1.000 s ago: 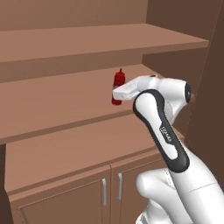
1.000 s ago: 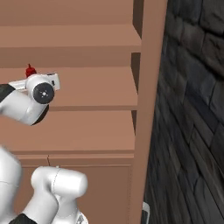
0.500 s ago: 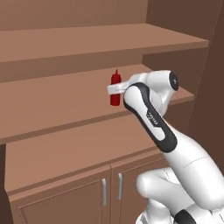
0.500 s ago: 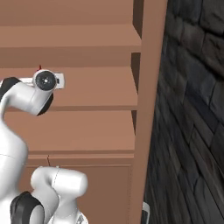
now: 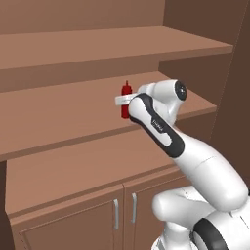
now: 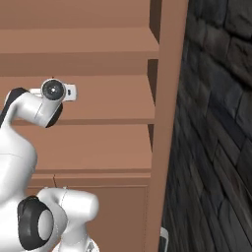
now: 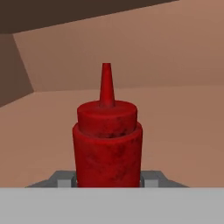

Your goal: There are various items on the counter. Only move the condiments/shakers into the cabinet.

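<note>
The dark red squeeze bottle with its pointed nozzle stands upright over the middle shelf of the brown wooden cabinet. My gripper is shut on its body from the right side. In the hand view the bottle sits close between my two fingers, with the shelf's back wall behind it. Whether its base touches the shelf board I cannot tell. In the right base view my wrist reaches in over the same shelf; the bottle is hidden behind it.
Another shelf runs above the bottle, and a deeper ledge lies below. Two lower doors with silver bar handles sit under the ledge. The cabinet's side post and a dark stone wall close off the right.
The bottle has shifted a little deeper in over the shelf with my gripper still shut on it. My forearm has folded up and swung toward the shelf.
</note>
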Robot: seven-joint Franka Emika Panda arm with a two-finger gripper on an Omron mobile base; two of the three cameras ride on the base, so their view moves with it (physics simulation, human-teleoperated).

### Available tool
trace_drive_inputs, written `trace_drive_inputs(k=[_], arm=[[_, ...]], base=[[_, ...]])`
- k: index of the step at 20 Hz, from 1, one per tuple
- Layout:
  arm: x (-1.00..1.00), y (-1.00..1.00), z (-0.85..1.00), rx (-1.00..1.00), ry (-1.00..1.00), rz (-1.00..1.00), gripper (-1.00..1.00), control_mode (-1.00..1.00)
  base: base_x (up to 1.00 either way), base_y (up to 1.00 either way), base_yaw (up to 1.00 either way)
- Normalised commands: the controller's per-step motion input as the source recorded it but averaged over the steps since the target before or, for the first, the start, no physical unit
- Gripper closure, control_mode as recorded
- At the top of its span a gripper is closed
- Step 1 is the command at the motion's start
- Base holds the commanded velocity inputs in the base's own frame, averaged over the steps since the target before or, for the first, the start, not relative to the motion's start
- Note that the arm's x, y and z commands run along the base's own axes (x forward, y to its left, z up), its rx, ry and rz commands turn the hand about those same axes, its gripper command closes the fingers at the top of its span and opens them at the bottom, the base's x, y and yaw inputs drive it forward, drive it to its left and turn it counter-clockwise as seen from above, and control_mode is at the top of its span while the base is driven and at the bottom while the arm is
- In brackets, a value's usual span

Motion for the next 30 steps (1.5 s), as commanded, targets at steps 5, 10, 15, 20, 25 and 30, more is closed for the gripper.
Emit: trace_drive_inputs(k=[5,10,15,20,25,30], arm=[[0.37,0.0,-0.12,0.0,-0.07,-0.07,1.0,-1.0],[0.31,0.0,-0.34,0.0,-0.12,-0.03,1.0,-1.0],[0.28,0.0,-0.54,-0.06,-0.08,-0.01,1.0,-1.0],[0.22,0.0,-0.5,-0.07,-0.04,0.0,1.0,-1.0],[0.02,0.0,-0.08,-0.01,0.0,0.0,-1.0,-1.0],[-0.4,-0.06,-0.01,0.0,-0.01,0.0,-1.0,-1.0]], base=[[0.0,0.0,0.0],[0.0,0.0,0.0],[0.0,0.0,0.0],[0.0,0.0,0.0],[0.0,0.0,0.0],[0.0,0.0,0.0]])
